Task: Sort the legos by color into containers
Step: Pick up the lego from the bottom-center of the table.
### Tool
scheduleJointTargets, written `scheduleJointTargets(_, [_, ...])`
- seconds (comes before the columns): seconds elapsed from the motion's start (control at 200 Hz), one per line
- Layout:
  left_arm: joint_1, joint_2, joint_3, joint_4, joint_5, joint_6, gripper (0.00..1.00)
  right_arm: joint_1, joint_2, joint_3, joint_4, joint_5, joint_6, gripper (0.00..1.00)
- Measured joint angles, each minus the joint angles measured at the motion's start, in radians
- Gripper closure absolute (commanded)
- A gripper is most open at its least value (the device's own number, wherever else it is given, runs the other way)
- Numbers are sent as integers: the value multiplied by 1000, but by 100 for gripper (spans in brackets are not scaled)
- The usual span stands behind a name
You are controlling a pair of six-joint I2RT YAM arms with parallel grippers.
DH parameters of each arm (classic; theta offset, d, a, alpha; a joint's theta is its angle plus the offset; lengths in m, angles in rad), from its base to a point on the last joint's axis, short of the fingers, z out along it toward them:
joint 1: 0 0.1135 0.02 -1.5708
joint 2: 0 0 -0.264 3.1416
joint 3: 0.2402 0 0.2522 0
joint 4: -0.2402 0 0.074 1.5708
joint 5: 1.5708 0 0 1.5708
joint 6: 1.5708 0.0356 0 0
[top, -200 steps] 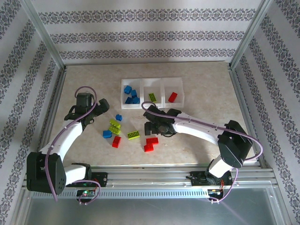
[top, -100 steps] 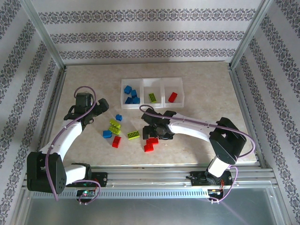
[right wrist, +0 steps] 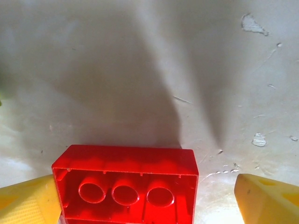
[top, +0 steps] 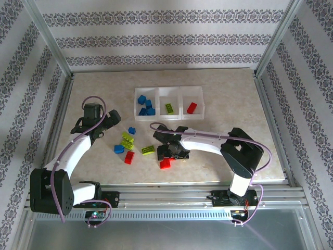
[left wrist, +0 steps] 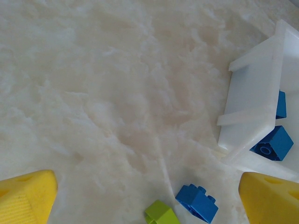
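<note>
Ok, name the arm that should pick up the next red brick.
Right. The right arm has its open jaws astride a red brick on the table; the left arm hangs near the blue bin.

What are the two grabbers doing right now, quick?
Left gripper: open, holding nothing.
Right gripper: open, a red brick between its fingers, not clamped yet.

Containers: 3, side by side, rear ctr of tabletop; legos in each. Loose legos: on tabletop in front, mostly left of ctr.
</note>
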Motion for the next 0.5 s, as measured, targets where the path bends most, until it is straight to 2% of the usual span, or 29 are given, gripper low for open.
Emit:
scheduleJointTargets(0.19, [2, 0, -4, 0, 2, 0, 0, 0, 16, 0, 0, 1, 0, 18])
scheduleJointTargets(0.5, [3, 6, -7, 0, 5, -5, 0, 0, 22, 0, -2, 11, 0, 25])
